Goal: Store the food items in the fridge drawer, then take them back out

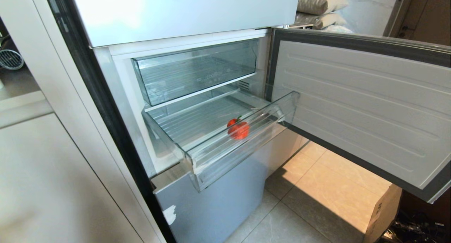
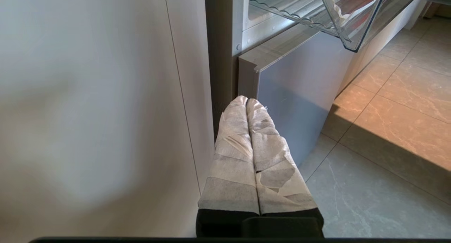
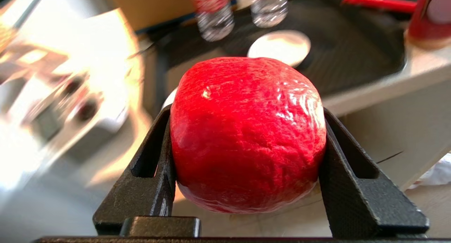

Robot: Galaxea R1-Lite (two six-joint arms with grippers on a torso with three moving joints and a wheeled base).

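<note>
Right gripper (image 3: 246, 144) clamped on a red, tomato-like piece (image 3: 248, 133), one dark finger (image 3: 155, 172) pressed against each side of it, skin glossy and finely wrinkled. Out of sight in the head view. Beyond the held piece, blurred: two clear bottles (image 3: 215, 13) with red labels, a white plate (image 3: 280, 45) on a dark surface, a pale counter edge (image 3: 387, 91).

Left gripper (image 2: 246, 102) shut, two tape-wrapped fingers (image 2: 232, 155) lying flat against each other, touching along their whole length. Parked low, near the bottom corner of the fridge, pointing at the grey lower panel (image 2: 299, 84); tiled floor (image 2: 380, 158) alongside. Also out of sight in the head view.

Fridge door (image 1: 363, 105) swung wide open to the right. Clear drawer (image 1: 243, 137) pulled out, ribbed floor and thick stepped front lip in plain sight. Inside it, a second red piece (image 1: 239, 128) with a small green stem, resting toward the front, just behind the lip, right of the middle. Above the drawer, a taller clear bin (image 1: 197, 72) with faint lettering on its front, pushed in. Cardboard box (image 1: 384, 211) on the floor under the open door; cushions (image 1: 320, 6) stacked behind the fridge top.
</note>
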